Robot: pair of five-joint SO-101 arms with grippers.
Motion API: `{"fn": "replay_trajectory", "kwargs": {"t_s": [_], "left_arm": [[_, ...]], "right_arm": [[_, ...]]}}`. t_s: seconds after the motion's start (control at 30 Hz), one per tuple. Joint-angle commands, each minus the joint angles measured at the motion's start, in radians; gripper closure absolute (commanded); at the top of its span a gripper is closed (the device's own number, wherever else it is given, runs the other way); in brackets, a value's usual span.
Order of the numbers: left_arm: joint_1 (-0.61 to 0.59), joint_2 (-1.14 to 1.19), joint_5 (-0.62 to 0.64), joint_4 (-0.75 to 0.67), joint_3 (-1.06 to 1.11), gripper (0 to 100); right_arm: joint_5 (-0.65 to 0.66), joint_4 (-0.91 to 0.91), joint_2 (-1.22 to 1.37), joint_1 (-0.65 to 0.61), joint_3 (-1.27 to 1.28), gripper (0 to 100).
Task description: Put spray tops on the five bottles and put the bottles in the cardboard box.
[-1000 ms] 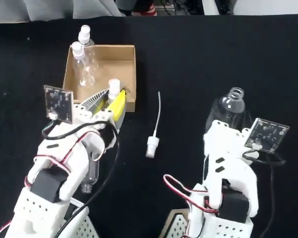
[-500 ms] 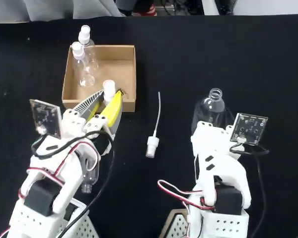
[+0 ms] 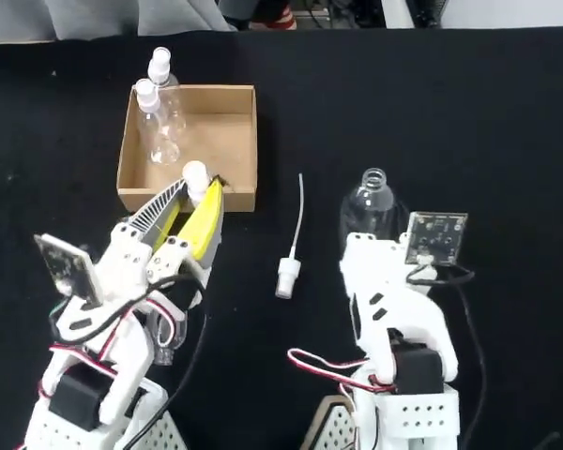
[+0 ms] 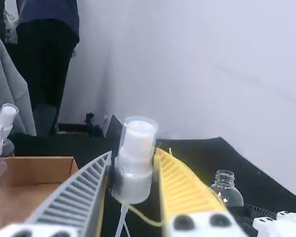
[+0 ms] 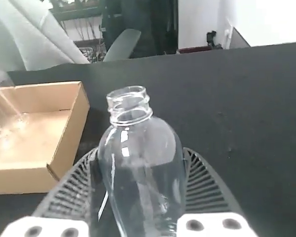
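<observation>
Bottle in right hand neared loose spray top

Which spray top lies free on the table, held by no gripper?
The spray top lying alone just outside the cardboard box, thin tube stretched out. Another is clamped in the left gripper; two are on bottles at the box.

High view: fixed overhead camera, looking down on the tabletop from the near edge. Wrist views: close behind left tool and right tool, facing the far edge. All share the cardboard box.
</observation>
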Motion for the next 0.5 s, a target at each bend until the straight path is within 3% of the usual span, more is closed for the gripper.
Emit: {"fn": "replay_trajectory", "kwargs": {"t_s": [0.0, 0.23, 0.47], "left_arm": [[-0.008, -0.071, 0.009, -0.100, 0.054, 97], [-0.008, -0.064, 0.017, -0.118, 0.071, 97], [-0.012, -0.064, 0.215, -0.118, 0.071, 97]], "right_arm": [[0.025, -0.046, -0.015, -0.026, -0.002, 92.8], [0.025, -0.046, -0.015, -0.084, 0.010, 92.8], [0.026, -0.046, -0.015, -0.118, 0.022, 92.6]]}}
